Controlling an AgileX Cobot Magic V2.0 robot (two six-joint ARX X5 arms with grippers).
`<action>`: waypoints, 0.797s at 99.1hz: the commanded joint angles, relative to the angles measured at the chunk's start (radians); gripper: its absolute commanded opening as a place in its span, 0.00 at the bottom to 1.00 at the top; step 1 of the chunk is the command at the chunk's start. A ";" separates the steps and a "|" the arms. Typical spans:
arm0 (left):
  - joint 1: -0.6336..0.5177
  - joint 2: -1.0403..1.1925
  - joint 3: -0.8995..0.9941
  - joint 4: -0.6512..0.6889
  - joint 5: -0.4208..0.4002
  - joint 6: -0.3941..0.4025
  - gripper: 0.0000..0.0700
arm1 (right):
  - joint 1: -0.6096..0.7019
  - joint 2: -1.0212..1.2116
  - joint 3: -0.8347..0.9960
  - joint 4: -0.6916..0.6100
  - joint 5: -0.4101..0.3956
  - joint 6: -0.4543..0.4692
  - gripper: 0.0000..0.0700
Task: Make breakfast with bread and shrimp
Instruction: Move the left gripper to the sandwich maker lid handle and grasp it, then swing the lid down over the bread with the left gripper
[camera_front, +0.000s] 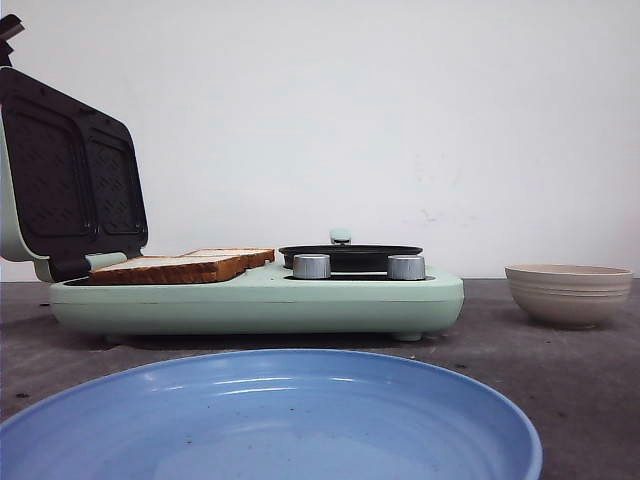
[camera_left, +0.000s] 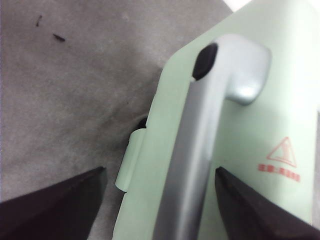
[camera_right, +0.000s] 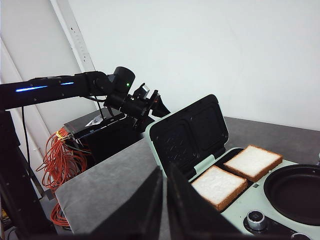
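nearest my front camera sat a blue plate (camera_front: 300, 420), bare as far as i could see, and behind it on the grey bench (camera_front: 560, 380) stood the mint-green sandwich maker (camera_front: 260, 300) with its lid (camera_front: 70, 180) propped up at the left. the bread (camera_front: 185, 265), two square slices, lay side by side on the lower plates, one to each, and the black frying pan (camera_front: 350, 257) sat in the right half of the machine behind two silver knobs (camera_front: 312, 266). the beige ribbed bowl (camera_front: 568, 293) stood well apart to the right; from that low angle i could not see into it, so i could not tell whether the shrimp were there, and no view showed them. my left pincer (camera_left: 160, 200) was spread wide, its dark fingers (camera_left: 55, 205) on either side of the lid's silver handle (camera_left: 215, 125) without touching it. my right pincer (camera_right: 164, 205) was drawn narrow, almost shut and holding nothing, hanging off to the side above the bench with the bread in its sight. i judged the step in hand to be the lid: the bread was loaded, and the left arm was at the handle. the next move called for pinching that handle squarely and swinging the lid down over the slices without nudging them.
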 joint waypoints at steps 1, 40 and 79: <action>-0.003 0.018 0.027 0.008 0.004 0.001 0.54 | 0.006 0.005 0.008 0.009 -0.004 0.014 0.01; -0.009 0.018 0.027 0.008 0.004 0.003 0.08 | 0.006 0.005 0.008 0.010 -0.003 0.012 0.01; -0.049 0.018 0.027 0.040 0.056 0.002 0.00 | 0.006 0.005 0.008 0.010 0.000 0.002 0.01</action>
